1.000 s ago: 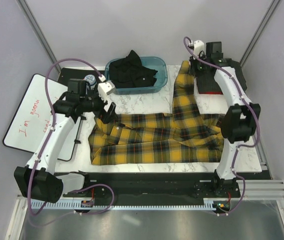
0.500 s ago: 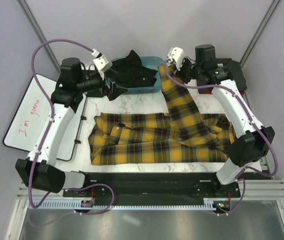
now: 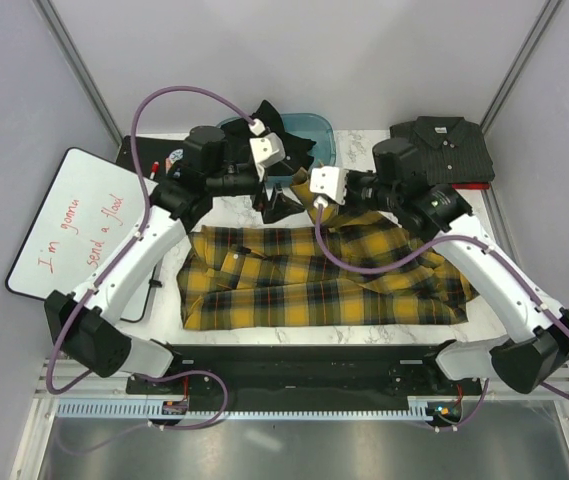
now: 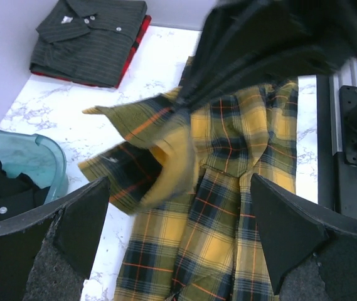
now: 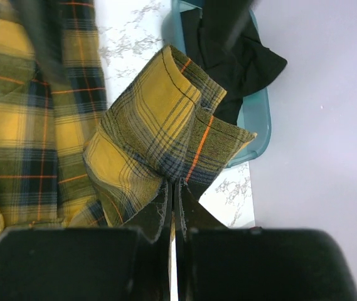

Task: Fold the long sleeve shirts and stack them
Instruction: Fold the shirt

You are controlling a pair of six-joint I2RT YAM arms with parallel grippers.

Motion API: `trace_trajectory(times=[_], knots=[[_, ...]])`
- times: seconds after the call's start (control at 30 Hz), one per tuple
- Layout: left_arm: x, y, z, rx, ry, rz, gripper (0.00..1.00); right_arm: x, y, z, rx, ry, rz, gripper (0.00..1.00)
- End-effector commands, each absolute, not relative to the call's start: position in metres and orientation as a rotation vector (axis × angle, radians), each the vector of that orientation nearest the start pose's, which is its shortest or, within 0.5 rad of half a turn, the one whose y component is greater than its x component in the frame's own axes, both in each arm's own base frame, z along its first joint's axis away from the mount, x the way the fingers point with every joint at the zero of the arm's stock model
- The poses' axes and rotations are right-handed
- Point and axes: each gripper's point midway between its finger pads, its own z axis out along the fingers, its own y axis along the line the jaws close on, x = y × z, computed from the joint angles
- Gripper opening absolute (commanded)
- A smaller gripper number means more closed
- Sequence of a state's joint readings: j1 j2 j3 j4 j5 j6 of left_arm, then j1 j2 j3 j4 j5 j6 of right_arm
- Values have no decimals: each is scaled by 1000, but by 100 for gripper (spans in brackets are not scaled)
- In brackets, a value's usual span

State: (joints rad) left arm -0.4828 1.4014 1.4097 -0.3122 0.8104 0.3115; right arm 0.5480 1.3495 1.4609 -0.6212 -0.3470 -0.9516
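**Plaid sleeve held up mid-table, second hand open beside it**

Far left, beside the table's edge: whiteboard (image 3: 69, 215) with red handwriting, lying flat. Tight on that side, with only a narrow strip of bare marble between board and cloth.

Left of centre: left gripper (image 3: 279, 200) hanging above the rear of the plaid, jaws spread wide, nothing in them. From its own wrist view, fingers (image 4: 71, 226) well apart, with the raised sleeve seen between and below them.

Rear centre: teal bin (image 3: 322, 135) holding the plain black shirt (image 3: 269, 125), crumpled, one point of cloth over the far rim.

Centre: yellow-and-black plaid shirt (image 3: 304, 285) with thin red lines, spread wide over the front half of the marble table (image 3: 356, 142). Fairly flat at left, rumpled at right. Front hem close to the near edge, right end close to the right edge. One sleeve raised off the surface toward the middle, cuff bunched and folded over itself.

Just right of the open hand: right gripper (image 3: 304, 183) clamped tight on that cuff. In its wrist view, jaws pressed together with plaid cloth pinched between them.

Rear right corner: dark charcoal shirt (image 3: 442, 148), neatly folded, collar up, pale buttons showing, resting on something red (image 4: 142, 31) that peeks out at one side. Bare marble open between it, the bin and the plaid.
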Motion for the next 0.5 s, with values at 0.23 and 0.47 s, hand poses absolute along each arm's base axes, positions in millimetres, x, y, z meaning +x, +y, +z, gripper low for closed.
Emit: trace_trajectory(times=[0.23, 0.47], knots=[[308, -323, 294, 1281, 1518, -880, 100, 291, 244, 319, -1636, 1146, -11, 1], [288, -326, 297, 1316, 1458, -969, 100, 275, 246, 320, -1658, 1062, -42, 2]])
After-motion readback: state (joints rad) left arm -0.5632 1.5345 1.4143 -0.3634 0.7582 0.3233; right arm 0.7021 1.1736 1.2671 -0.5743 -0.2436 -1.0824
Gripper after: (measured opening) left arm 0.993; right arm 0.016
